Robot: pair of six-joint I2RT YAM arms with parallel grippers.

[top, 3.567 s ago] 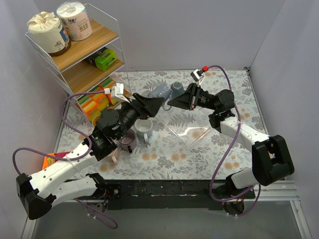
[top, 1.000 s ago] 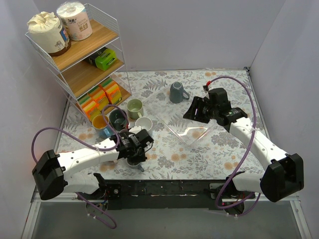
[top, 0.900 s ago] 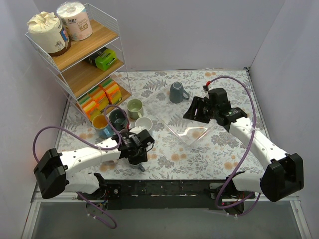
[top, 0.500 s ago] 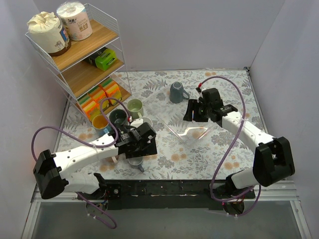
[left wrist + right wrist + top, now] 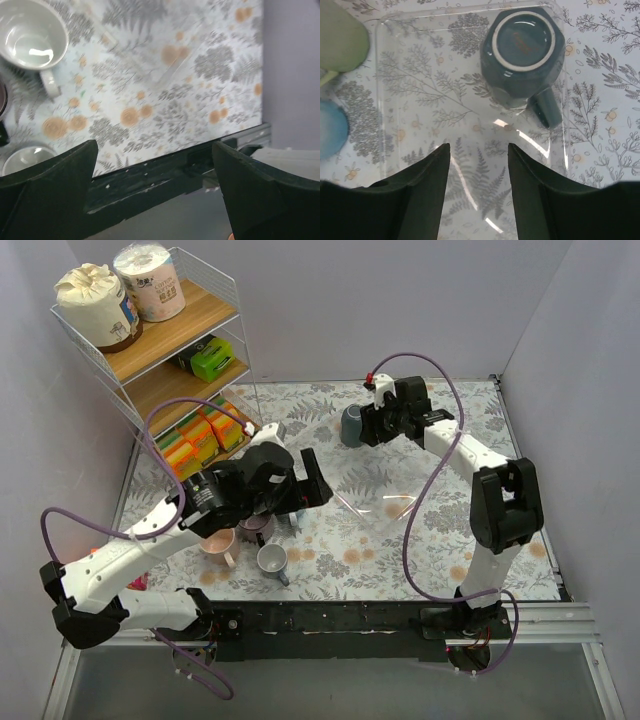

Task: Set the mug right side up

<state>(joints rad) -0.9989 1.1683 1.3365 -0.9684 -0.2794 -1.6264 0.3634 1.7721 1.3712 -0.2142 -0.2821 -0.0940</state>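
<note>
The flower-patterned tabletop (image 5: 420, 550) fills the floor of the booth, with a wire shelf rack (image 5: 140, 360) standing at its far left corner. A clear tray (image 5: 380, 75) lies across the middle and far side. The dark blue mug (image 5: 522, 50) sits in the tray's far corner, bottom up, its pale base ring facing the ceiling and its handle sticking out sideways. The right tool (image 5: 477, 150) hangs over the tray just short of the mug, fingers parted with nothing between them. The left tool (image 5: 154, 150) is raised above the near side, spread wide and holding nothing. A white mug (image 5: 32, 37) stands upright below it
</note>
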